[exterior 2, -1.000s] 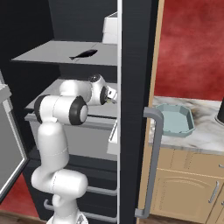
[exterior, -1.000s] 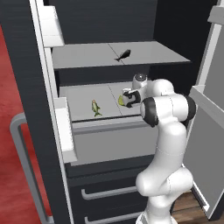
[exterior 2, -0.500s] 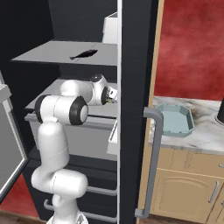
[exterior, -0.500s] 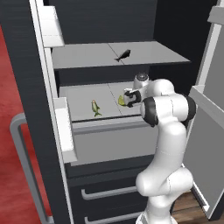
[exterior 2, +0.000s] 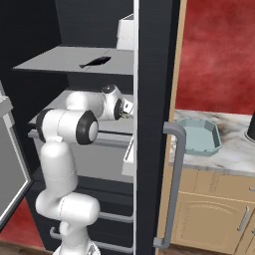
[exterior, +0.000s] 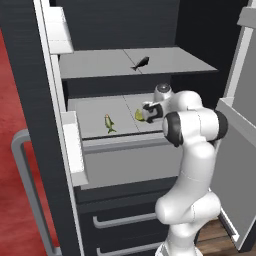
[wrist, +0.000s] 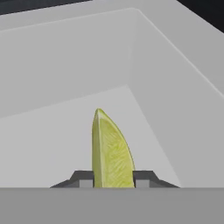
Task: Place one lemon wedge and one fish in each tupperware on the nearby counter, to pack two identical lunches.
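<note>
My gripper [exterior: 146, 114] reaches onto the lower fridge shelf [exterior: 95, 114] and is shut on a yellow-green lemon wedge [exterior: 138, 115]. In the hand view the lemon wedge [wrist: 111, 148] stands upright, pinched between the two dark fingertips [wrist: 84, 179], near the shelf's back corner. A small yellowish fish [exterior: 108, 123] lies on the same shelf to the left of the wedge. A dark fish [exterior: 141, 63] lies on the upper shelf. The pale blue octagonal tupperware [exterior 2: 199, 137] sits empty on the marbled counter [exterior 2: 234, 155] to the right of the fridge.
The open fridge door's edge and its grey handle [exterior 2: 174, 184] stand between the shelves and the counter. A dark paper-towel holder [exterior 2: 251, 130] is at the counter's right edge. The other door [exterior: 240, 165] hangs open to the arm's left.
The jaws have closed on the lemon wedge. The arm has barely moved.
</note>
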Tool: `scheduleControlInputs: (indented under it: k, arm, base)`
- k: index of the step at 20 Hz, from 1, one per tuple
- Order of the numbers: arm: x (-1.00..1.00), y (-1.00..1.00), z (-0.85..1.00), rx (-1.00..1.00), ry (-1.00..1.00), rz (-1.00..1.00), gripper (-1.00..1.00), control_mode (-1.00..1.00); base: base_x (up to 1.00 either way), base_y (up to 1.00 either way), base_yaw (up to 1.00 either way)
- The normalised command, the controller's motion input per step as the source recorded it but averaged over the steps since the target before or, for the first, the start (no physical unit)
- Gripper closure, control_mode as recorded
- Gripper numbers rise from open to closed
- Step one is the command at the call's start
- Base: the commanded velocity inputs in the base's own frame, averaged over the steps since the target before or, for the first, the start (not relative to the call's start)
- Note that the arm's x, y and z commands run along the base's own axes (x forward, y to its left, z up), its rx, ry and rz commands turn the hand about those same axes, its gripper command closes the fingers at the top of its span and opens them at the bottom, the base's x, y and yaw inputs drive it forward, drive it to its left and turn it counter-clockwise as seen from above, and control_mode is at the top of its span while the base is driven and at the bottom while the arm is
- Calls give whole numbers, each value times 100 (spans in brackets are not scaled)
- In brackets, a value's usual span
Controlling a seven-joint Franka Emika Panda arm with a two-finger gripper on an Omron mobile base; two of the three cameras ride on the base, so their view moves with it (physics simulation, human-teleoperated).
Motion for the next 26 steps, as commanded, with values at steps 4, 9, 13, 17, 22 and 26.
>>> scheduleControlInputs:
  k: [4,9,13,17,22,26]
  arm:
    - [-84,0,0,0,0,0,100,-100]
    - [-76,0,24,0,-3,0,100,-100]
    - [-85,0,44,0,-8,0,100,-100]
    - [-77,0,74,0,-7,0,100,-100]
    - [-79,0,97,2,0,5,100,-100]
    - [-91,4,63,1,0,9,100,-100]
  base:
    - [0,0,0]
    - [0,0,0]
    - [0,0,0]
    - [0,0,0]
    - [0,0,0]
    - [0,0,0]
